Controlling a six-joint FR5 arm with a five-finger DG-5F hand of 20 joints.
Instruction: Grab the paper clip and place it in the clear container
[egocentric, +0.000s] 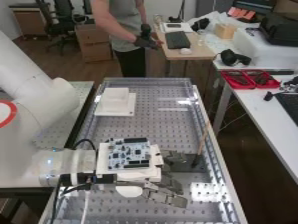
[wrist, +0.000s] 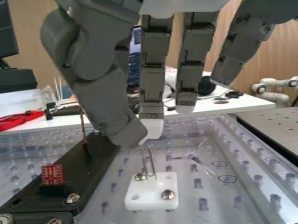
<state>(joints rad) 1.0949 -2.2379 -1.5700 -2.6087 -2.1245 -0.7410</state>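
- Far left in high view: my arm (egocentric: 50, 110), low over the bench (egocentric: 149, 125). White blocks (egocentric: 116, 100) farther up the bench, not part of the job.
- Next, circuit board (egocentric: 130, 152) on top of the wrist. Just rig hardware.
- Then my fingers (wrist: 154, 75): thumb and nearest one closed in, tips together at the top of the clip, looks like a light pinch. The others hang mostly straight, doing no gripping that I can see.
- Paper clip (wrist: 152, 162): in wrist view, roughly upright, top end at those tips, lower end at the small white block (wrist: 151, 202). Can't tell if it's clear of the block.
- Done, I'd say: reach and line-up, and the grab looks made. Call it about halfway.
- Left to do: firm up the hold, lift, carry to the clear container, let go. Placing part not done.
- Right of the fingers: dark stand (wrist: 83, 162) and thin stick (egocentric: 201, 142), close by. I'd lift straight up first; a sideways bump could cost me the clip.
- Far right: red trays (egocentric: 247, 79), not clear, so not my target.
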